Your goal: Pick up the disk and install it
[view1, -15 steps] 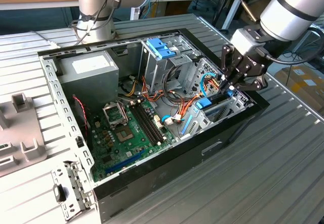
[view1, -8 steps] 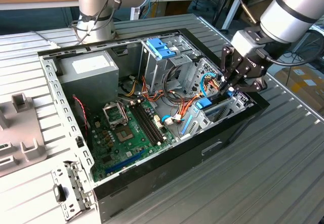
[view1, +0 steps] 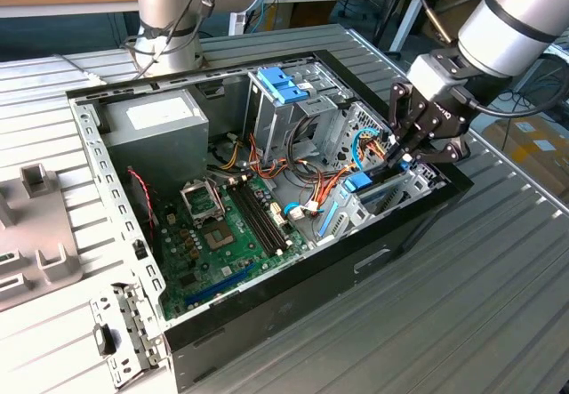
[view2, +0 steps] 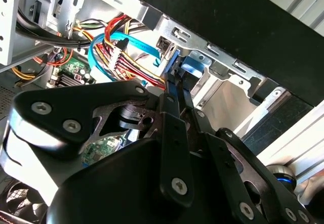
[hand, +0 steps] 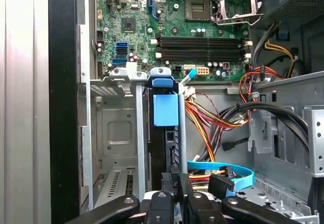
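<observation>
so the gripper (view1: pixel 411 156) is sitting at the exterior view's right, clamped on the disk (hand: pixel 165 133) that's standing edgewise in the drive bay (hand: pixel 119 133), and I'd say keeping it square to the rails matters most.

The gripper (view1: pixel 411 156) is lowered from the exterior view's right, wrist angled downward, its fingers (view2: pixel 174 90) drawn close together.
</observation>
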You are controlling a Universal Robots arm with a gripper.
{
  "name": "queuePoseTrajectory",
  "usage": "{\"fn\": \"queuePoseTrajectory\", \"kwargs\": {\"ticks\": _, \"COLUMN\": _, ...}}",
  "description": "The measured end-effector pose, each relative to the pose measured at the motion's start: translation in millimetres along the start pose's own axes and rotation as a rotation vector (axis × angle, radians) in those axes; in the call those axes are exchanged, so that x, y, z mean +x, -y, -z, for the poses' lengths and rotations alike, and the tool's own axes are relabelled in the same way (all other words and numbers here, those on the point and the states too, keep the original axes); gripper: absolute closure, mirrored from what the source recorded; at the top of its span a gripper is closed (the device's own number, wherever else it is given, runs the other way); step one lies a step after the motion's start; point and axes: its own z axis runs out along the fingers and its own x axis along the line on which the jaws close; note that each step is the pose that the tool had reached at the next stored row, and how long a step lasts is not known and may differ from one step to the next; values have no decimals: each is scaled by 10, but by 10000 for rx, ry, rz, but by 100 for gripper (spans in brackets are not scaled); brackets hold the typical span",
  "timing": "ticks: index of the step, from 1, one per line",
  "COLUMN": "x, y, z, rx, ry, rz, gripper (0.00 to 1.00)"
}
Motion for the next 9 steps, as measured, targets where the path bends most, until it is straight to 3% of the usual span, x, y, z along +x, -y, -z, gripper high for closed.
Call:
{"fn": "queuePoseTrajectory", "kwargs": {"ticks": 5, "x": 3, "y": -1, "z": -26, "rx": -3, "ry": 4, "rz": 2, "gripper": 83}}
{"fn": "queuePoseTrajectory", "kwargs": {"ticks": 9, "x": 4, "y": -45, "z": -32, "rx": -1, "ry": 5, "rz": 2, "gripper": 83}}
